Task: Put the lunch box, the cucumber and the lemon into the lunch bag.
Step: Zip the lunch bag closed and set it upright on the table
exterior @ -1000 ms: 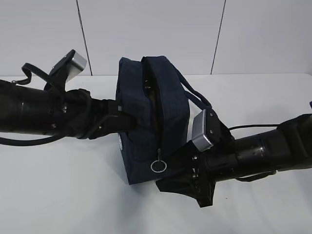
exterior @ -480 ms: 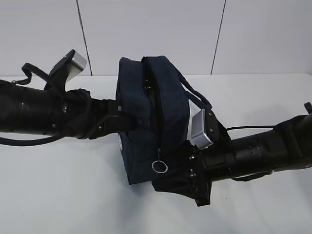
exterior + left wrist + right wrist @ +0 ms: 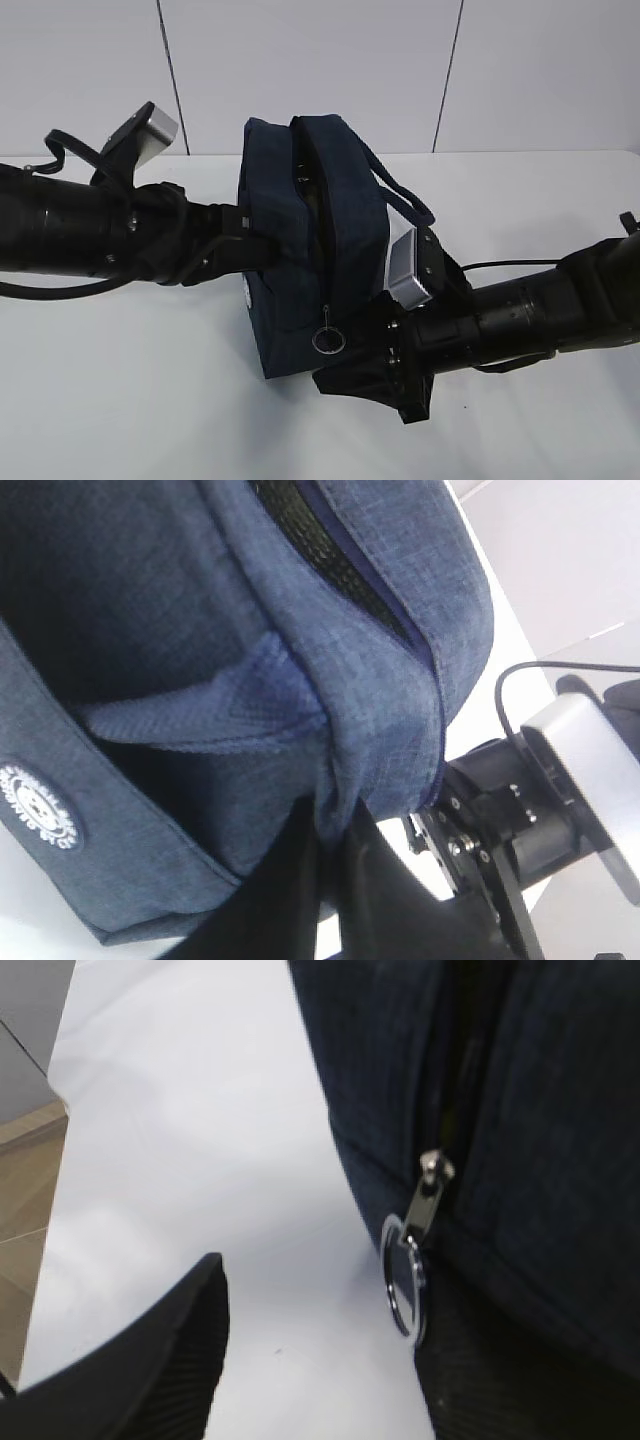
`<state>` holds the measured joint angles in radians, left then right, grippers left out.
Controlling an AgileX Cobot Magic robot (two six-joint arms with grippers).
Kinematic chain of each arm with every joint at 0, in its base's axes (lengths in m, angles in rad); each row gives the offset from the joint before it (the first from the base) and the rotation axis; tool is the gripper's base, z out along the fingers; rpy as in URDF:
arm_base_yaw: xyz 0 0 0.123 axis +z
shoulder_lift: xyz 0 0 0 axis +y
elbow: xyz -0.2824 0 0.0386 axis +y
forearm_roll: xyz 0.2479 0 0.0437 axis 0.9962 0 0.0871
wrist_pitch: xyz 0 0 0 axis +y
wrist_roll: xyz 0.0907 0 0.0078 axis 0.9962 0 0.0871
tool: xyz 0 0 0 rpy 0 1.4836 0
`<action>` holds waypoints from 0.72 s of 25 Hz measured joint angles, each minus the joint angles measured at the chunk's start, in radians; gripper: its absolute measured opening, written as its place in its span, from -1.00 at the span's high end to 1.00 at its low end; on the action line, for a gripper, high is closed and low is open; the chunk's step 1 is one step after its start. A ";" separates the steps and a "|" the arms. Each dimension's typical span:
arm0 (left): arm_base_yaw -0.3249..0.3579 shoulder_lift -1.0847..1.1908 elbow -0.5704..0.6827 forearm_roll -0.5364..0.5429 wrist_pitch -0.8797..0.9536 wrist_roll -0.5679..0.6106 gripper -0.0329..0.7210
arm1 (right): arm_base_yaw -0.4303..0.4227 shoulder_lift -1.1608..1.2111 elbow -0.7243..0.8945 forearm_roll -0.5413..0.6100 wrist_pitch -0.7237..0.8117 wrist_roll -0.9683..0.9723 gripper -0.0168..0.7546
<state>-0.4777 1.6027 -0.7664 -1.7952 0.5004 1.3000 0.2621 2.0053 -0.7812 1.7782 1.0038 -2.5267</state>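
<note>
The dark navy lunch bag (image 3: 290, 260) stands on the white table with its top zipper partly open and its handles (image 3: 400, 200) hanging to the right. My left gripper (image 3: 262, 250) is shut on a fold of the bag's side fabric, which is seen pinched between the jaws in the left wrist view (image 3: 330, 870). My right gripper (image 3: 342, 368) is open at the bag's near end. In the right wrist view (image 3: 320, 1295) the silver ring pull (image 3: 403, 1278) hangs right beside its right finger (image 3: 500, 1380). The lunch box, cucumber and lemon are not in view.
The white table (image 3: 120, 400) runs back to a pale panelled wall (image 3: 300, 60). Its edge and wooden floor (image 3: 25, 1160) show at the left of the right wrist view. Both arms lie low across the table on either side of the bag.
My right gripper has moved a little left, closer to the bag's near end and the ring pull. The left gripper and the bag have stayed put.
</note>
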 joint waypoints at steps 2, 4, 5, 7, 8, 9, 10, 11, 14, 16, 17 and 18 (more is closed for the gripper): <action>0.000 0.000 0.000 0.000 0.000 0.000 0.92 | 0.000 0.000 -0.014 0.000 0.000 0.000 -0.21; 0.000 0.000 0.000 0.000 0.000 0.000 0.92 | 0.000 0.000 -0.023 0.000 0.000 0.000 -0.21; 0.000 0.000 0.000 0.000 0.000 0.000 0.92 | 0.000 0.000 -0.023 0.000 0.000 0.000 -0.21; 0.000 0.000 0.000 0.000 0.000 0.000 0.92 | 0.000 0.000 -0.029 0.000 0.002 0.000 -0.21; 0.000 0.000 0.000 0.000 0.000 0.000 0.92 | 0.000 0.000 -0.029 0.000 0.002 0.000 -0.21; 0.000 0.000 0.000 0.000 0.000 0.000 0.92 | 0.000 0.000 -0.029 0.000 0.002 0.000 -0.21; 0.000 0.000 0.000 0.000 0.000 0.000 0.92 | 0.000 0.000 -0.029 0.000 0.003 0.000 -0.21; 0.000 0.000 0.000 0.000 0.000 0.000 0.92 | 0.000 0.000 -0.029 0.000 0.008 0.000 -0.21; 0.000 0.000 0.000 0.000 -0.002 0.000 0.92 | 0.000 0.000 -0.029 0.000 0.033 0.004 -0.21; 0.000 0.000 0.000 0.000 -0.002 0.000 0.92 | 0.004 0.000 -0.029 0.000 0.037 0.004 -0.21; 0.000 0.000 0.000 0.000 -0.002 0.000 0.92 | 0.006 0.000 -0.029 0.000 0.035 0.004 -0.21; 0.000 0.000 0.000 0.000 -0.002 0.000 0.92 | 0.010 0.000 -0.029 0.000 0.029 0.005 -0.21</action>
<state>-0.4777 1.6027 -0.7664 -1.7952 0.4986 1.3000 0.2718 2.0058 -0.8104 1.7782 1.0324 -2.5216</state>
